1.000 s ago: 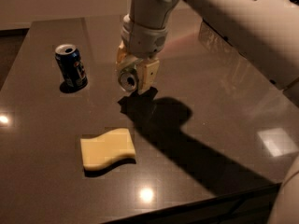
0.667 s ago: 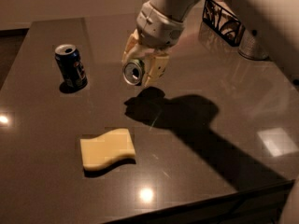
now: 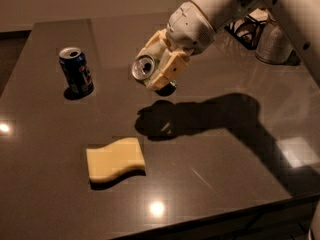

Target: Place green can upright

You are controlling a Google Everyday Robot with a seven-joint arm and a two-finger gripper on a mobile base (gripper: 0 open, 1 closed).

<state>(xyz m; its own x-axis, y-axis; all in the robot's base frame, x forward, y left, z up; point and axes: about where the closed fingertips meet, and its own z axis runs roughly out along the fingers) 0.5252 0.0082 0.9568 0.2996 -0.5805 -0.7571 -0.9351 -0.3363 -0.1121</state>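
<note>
Aloft, gripper (image 3: pixel 157 64) fingers (image 3: pixel 172 66) clamp green can (image 3: pixel 144 67) sideways; blue can (image 3: pixel 76 70) upright nearby, sponge (image 3: pixel 116 159) apart.

Green can (image 3: pixel 144 67): aloft, tipped sideways, silver top (tab end) turned toward the camera, dark body mostly hidden. Clamped in the gripper (image 3: pixel 158 65), above the middle of the table (image 3: pixel 225 154).

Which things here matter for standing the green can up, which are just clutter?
In the job: small green aluminium drink can, tilted, held in the cream two-finger gripper above the dark table.
Lying about: dark blue drink can, upright, left of view; yellow wavy sponge, front; black wire rack and silvery container, back right.
</note>
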